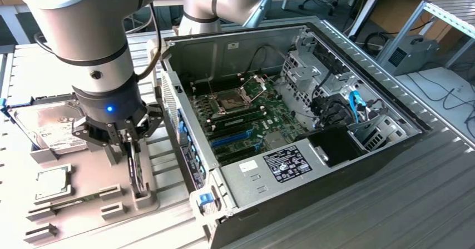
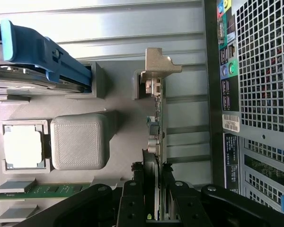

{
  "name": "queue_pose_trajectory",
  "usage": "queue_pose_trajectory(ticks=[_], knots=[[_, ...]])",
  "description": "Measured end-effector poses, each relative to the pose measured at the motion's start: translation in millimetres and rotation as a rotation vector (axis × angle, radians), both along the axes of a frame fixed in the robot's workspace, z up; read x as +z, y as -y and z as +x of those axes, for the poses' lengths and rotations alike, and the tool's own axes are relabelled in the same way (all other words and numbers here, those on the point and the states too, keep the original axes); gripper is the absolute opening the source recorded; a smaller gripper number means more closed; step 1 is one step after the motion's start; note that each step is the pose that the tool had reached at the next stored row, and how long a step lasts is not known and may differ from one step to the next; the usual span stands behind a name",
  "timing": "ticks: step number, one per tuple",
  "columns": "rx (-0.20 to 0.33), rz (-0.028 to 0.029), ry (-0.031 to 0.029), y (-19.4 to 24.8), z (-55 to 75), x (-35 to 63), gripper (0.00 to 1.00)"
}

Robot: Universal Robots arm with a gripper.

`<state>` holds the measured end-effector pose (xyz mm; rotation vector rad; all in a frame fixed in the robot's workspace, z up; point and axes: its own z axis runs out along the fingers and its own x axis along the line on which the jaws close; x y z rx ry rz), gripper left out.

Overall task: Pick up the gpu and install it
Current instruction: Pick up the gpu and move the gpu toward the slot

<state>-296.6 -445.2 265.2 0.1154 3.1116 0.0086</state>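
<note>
The gpu (image 1: 135, 170) is a slim dark card standing on edge in a slot of the grey fixture tray (image 1: 89, 165), to the exterior view's left of the open computer case (image 1: 297, 171). My gripper (image 1: 128, 143) sits directly over it, fingers down on both sides of the card's top edge. In the wrist view the gpu (image 2: 156, 127) runs away from me, its silver end bracket (image 2: 158, 66) at the far end. The black fingers (image 2: 132, 196) of my gripper (image 2: 154, 191) press against both faces of the card. The card rests in its holder.
On the tray lie a hard drive (image 1: 55, 129) in a blue carrier (image 2: 33, 56), a square processor (image 1: 52, 183) (image 2: 22, 146) and a memory stick (image 1: 70, 204) (image 2: 42, 190). The case's motherboard (image 1: 245, 121) shows blue expansion slots (image 1: 233, 139). The case's perforated rear panel (image 2: 260, 71) stands close beside the card.
</note>
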Motion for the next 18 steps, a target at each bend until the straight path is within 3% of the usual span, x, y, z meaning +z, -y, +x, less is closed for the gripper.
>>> queue_pose_trajectory(ticks=[18], knots=[[0.000,0.0000,0.0000,0.0,0.0,3.9,0.26]])
